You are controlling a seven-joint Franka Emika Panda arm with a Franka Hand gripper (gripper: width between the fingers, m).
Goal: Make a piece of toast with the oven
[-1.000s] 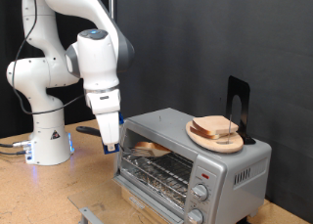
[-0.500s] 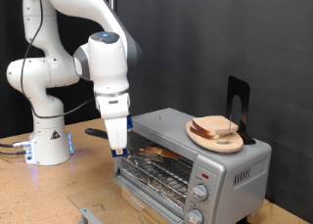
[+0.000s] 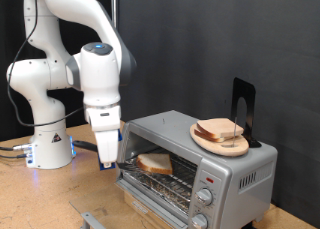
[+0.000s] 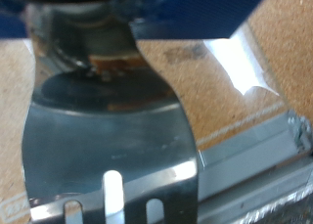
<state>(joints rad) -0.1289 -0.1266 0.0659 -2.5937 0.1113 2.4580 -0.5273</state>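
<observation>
The silver-grey oven (image 3: 215, 167) stands at the exterior view's right with its door down. The piece of toast (image 3: 155, 163) lies flat on the wire rack inside it. My gripper (image 3: 108, 155) hangs just left of the oven's open front, pointing down. It is shut on a metal slotted spatula (image 4: 108, 136), whose bare blade fills the wrist view above the wooden table. No bread is on the blade. The blue fingers themselves show along the top of the wrist view.
A round wooden plate (image 3: 203, 141) with more bread slices sits on top of the oven, beside a black upright stand (image 3: 243, 107). Round knobs (image 3: 207, 195) run down the oven's right panel. A metal edge (image 4: 262, 167) shows in the wrist view. The robot base (image 3: 50, 147) stands at the left.
The gripper with the spatula has pulled back left. The toast, on the spatula at the opening before, now lies on the rack inside.
</observation>
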